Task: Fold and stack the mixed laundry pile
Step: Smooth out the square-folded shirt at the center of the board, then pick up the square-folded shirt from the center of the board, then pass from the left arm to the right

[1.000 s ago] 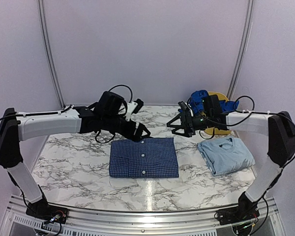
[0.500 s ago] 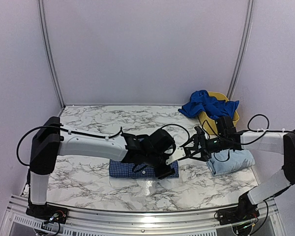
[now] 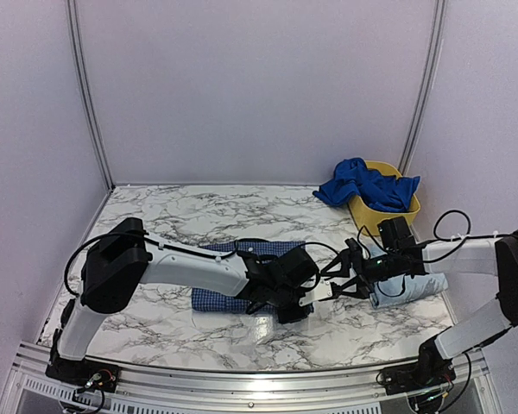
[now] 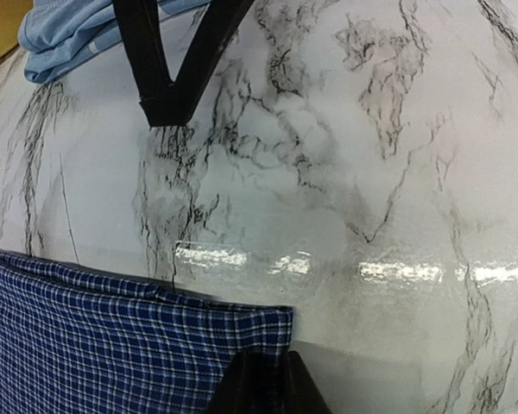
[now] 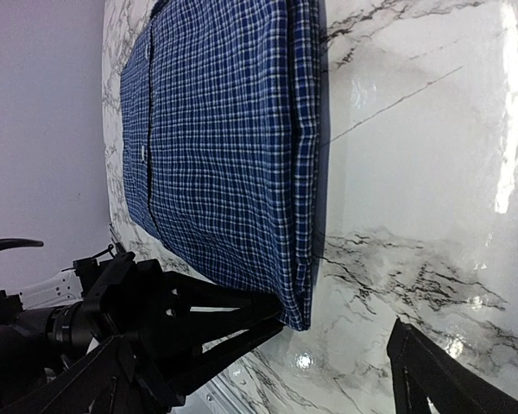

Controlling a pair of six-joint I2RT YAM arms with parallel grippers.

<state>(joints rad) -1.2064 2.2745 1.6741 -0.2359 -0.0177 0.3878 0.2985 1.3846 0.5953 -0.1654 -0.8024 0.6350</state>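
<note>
Navy-white check shirt (image 5: 224, 129); pale blue T-shirt (image 4: 69, 39); yellow basket (image 3: 367, 216).

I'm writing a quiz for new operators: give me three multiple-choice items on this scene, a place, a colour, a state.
1. Where is the royal-blue garment? A on the yellow basket; B on the floor; C on the wall.
2. The checked shirt is: A red; B navy and white; C green.
3. The right tool is: A shut on cloth; B open; C out of view.
A, it drapes over the basket's rim; B, the right wrist view shows it; B, its fingers stand apart.
</note>
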